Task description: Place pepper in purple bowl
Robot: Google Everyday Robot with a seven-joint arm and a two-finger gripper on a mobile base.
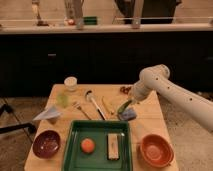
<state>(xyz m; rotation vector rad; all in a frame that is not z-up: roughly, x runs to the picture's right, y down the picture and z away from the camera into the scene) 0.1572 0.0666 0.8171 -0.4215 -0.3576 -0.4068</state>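
The gripper [125,109] is seen just beyond the far right corner of the green tray [67,150], fingers clamped on the pepper [123,105]. The purple bowl [47,144] is set left of the tray.

White arm [172,93]; its gripper [126,108], toward three o'clock from the table's middle, pinches the green pepper [122,105]. Glossy maroon purple bowl [46,144] at seven o'clock, orange bowl [156,150] at five, green tray [98,131] at six, pale wooden table [150,119].

Green tray [99,134] holding an orange fruit [88,145] and a pale bar [113,146], orange bowl [156,150] just beside
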